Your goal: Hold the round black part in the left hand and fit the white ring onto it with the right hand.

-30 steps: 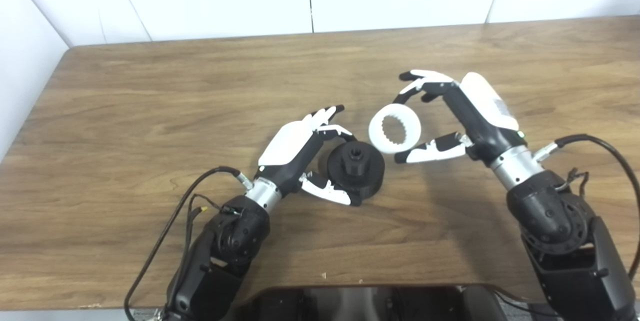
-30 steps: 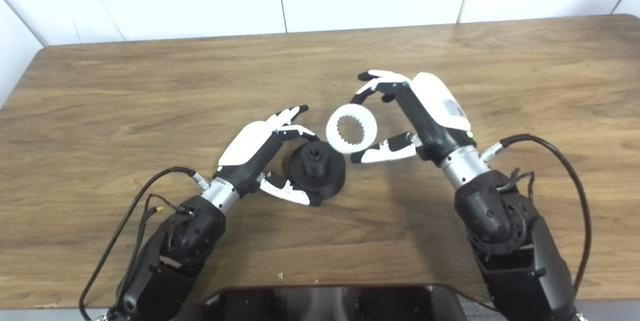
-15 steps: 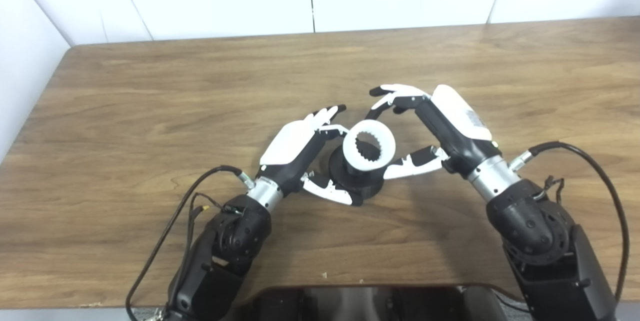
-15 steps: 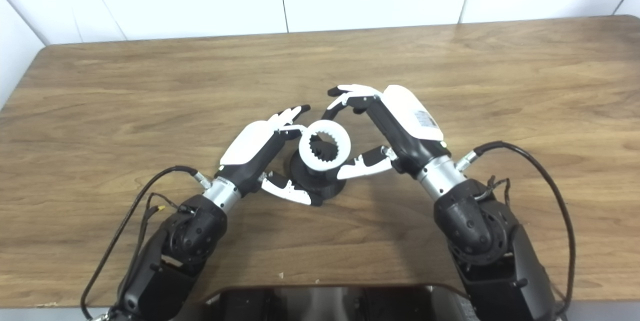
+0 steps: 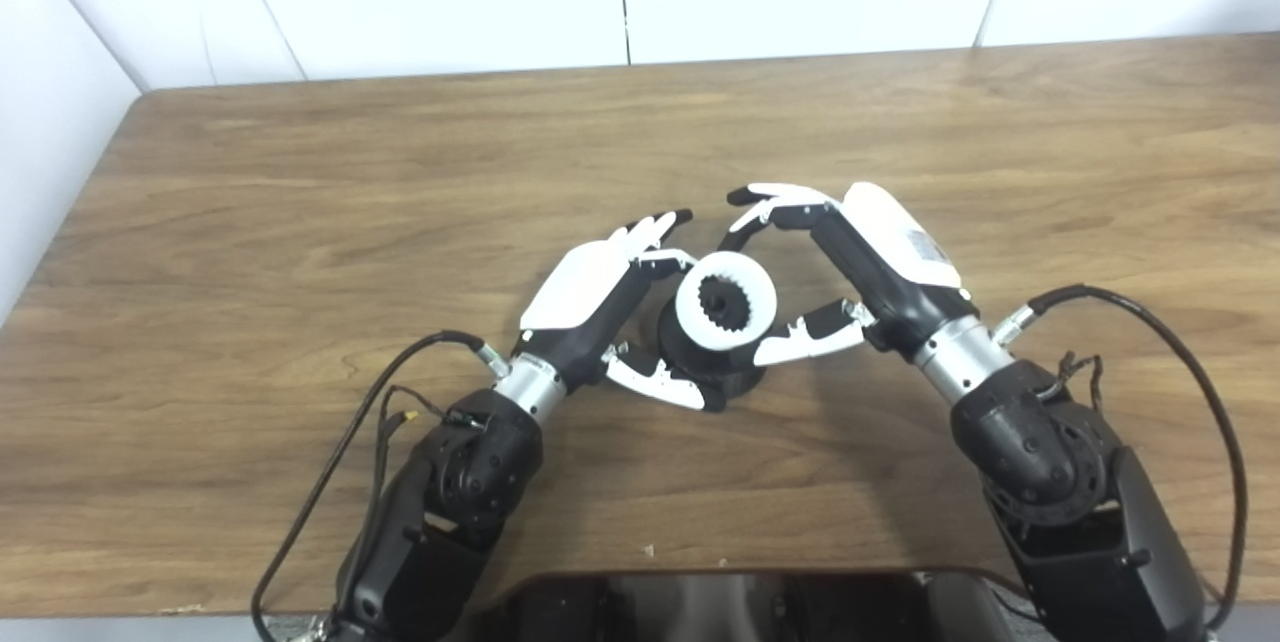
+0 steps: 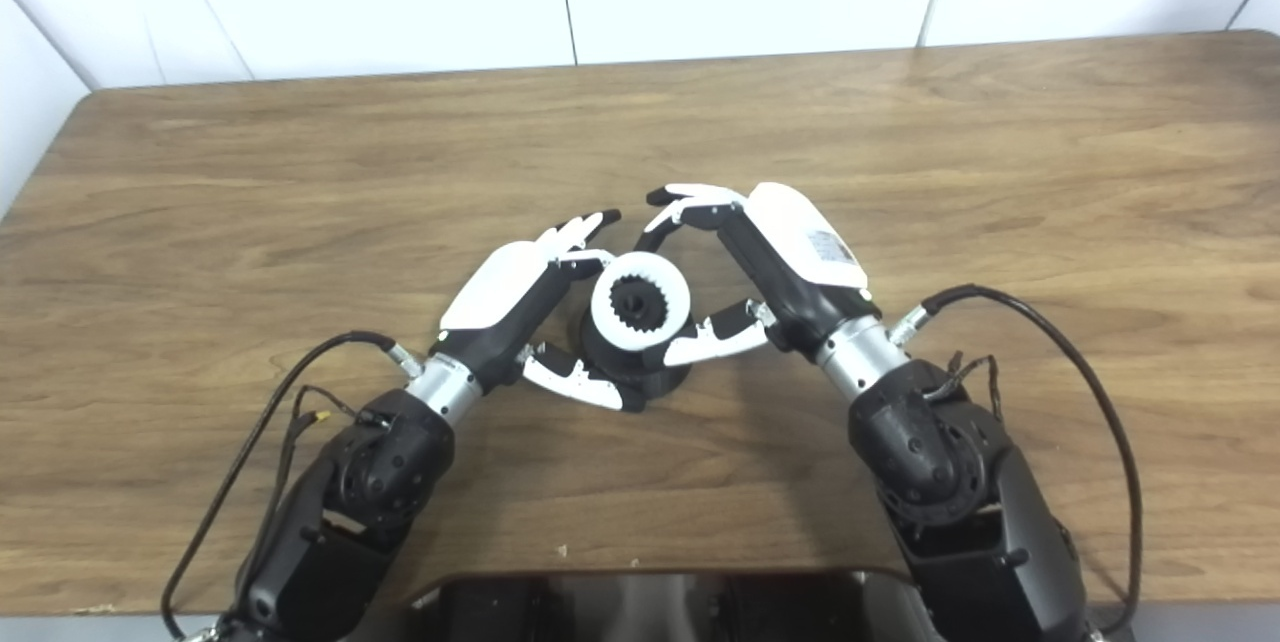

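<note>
The white ring [image 5: 726, 301] now sits over the round black part [image 5: 706, 372], with the part's central toothed hub showing through its opening; a second ago it was held well to the right of the part and clear of it, and half a second ago it had only come above the hub, tilted. That shift means the carrying is done and the fitting itself is under way: the ring looks roughly centred on the hub, though whether its inner teeth have meshed and it has dropped fully home cannot be told from these views. The pair lies on the desk [image 5: 300, 182] a little toward the near edge from the middle, about midway between the left and right edges. The right hand [image 5: 850, 262] grips the ring, its fingers [image 5: 770, 207] curled over the far side and its thumb reaching under the near right side; the hand has come in and down toward the left with the ring, its forearm slanting up from the near right corner. The left hand [image 5: 600, 302] has hardly moved in that time: it is closed around the black part from the left, fingers wrapped behind the far rim and thumb pressed along the near rim, steadying the part on the wood, with its arm rising from the near edge left of centre. My judgement is that the next need is a gentle press or small twist to seat the ring, since misaligned teeth could jam it.
</note>
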